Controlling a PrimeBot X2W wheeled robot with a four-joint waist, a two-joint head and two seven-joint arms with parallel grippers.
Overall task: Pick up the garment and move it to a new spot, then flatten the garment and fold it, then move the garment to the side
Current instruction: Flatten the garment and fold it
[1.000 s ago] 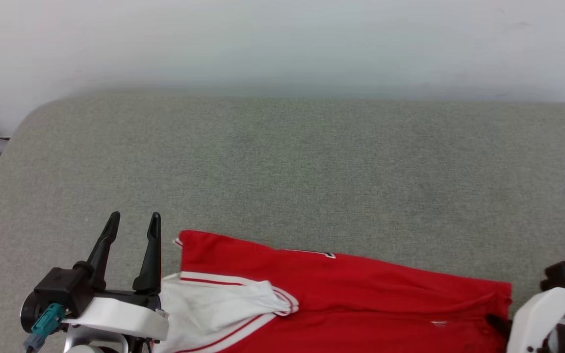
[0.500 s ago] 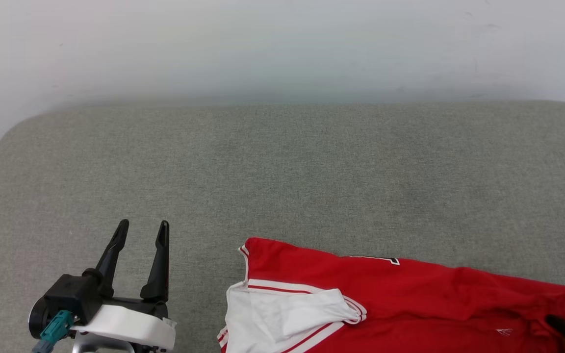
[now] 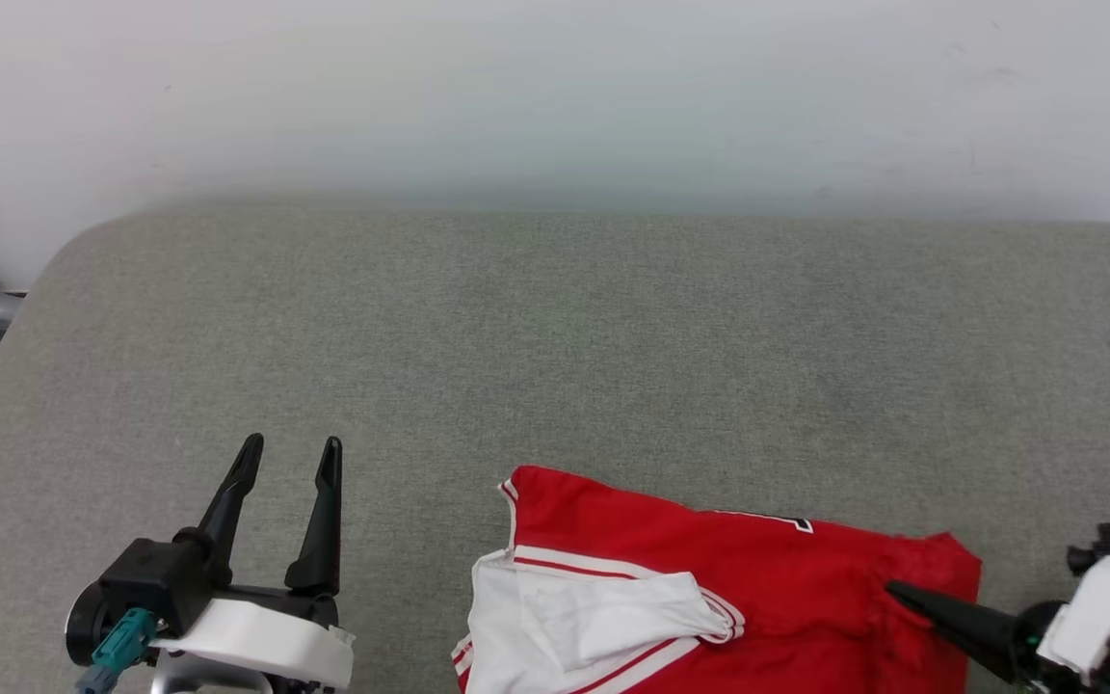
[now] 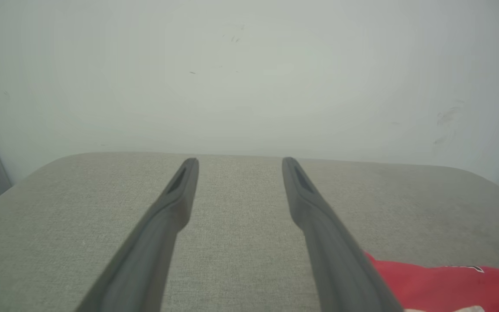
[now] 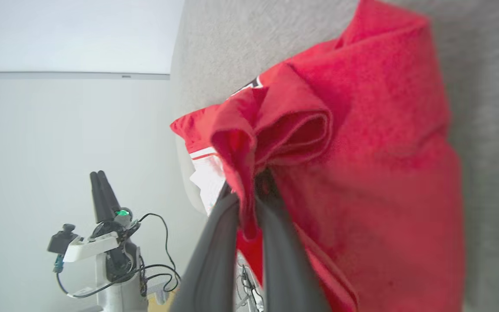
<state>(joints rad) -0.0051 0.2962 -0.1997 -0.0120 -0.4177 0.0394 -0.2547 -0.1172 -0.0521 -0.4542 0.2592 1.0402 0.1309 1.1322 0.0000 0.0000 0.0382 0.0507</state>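
The jersey shirt (image 3: 786,588) is bright red. Its sleeve (image 3: 603,617) is white, edged with red-and-white striped trim (image 3: 726,620). A black mark (image 3: 786,521) outlined in white shows at the shirt's far edge, perhaps part of a number. The bench (image 3: 555,337) is covered in grey-green woven fabric, finely flecked. The wall (image 3: 555,96) is pale off-white with faint grey scuffs. The left end effector (image 3: 292,441) is matt black on a white wrist shell (image 3: 247,641), with a teal connector (image 3: 117,644). The right end effector (image 3: 892,586) is also black, on a white shell.
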